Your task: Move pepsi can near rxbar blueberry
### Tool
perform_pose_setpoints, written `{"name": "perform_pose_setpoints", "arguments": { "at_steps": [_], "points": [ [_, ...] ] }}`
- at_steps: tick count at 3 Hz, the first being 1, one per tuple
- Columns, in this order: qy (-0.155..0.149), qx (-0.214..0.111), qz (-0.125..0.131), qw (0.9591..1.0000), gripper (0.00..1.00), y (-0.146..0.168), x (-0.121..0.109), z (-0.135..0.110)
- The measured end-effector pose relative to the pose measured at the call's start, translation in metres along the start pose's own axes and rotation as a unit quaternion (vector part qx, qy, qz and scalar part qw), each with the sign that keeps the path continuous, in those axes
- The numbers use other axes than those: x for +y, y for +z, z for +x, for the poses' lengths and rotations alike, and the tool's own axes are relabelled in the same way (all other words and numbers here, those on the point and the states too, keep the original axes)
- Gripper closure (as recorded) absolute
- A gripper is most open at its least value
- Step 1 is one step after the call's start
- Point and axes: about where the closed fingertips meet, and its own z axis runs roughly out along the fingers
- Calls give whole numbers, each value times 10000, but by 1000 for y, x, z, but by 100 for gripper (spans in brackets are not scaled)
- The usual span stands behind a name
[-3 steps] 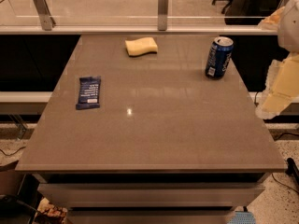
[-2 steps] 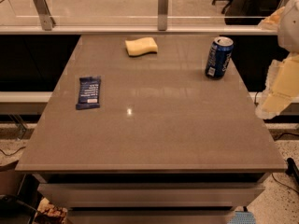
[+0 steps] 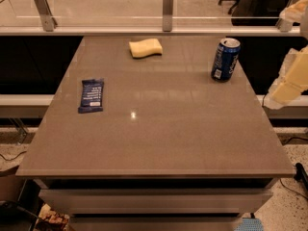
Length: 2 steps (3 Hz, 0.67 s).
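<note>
The pepsi can (image 3: pixel 224 59), blue with a silver top, stands upright near the table's back right corner. The rxbar blueberry (image 3: pixel 91 95), a flat dark blue wrapper with a white label patch, lies on the left side of the table. The two are far apart, across the width of the table. My gripper (image 3: pixel 288 83) shows only as pale arm parts at the right edge of the view. It is off the table's right side, to the right of the can, and holds nothing that I can see.
A pale yellow sponge (image 3: pixel 145 47) lies at the back centre of the brown table (image 3: pixel 159 138). A glass railing with metal posts (image 3: pixel 168 4) runs behind the table. The table's right edge is close to the arm.
</note>
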Motion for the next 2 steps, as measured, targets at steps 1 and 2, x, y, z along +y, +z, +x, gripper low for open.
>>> {"name": "perform_pose_setpoints", "arguments": {
  "at_steps": [1, 2],
  "points": [
    [443, -436, 311, 9976, 0, 1, -25, 7],
    [813, -920, 615, 9905, 0, 7, -51, 19]
  ]
}}
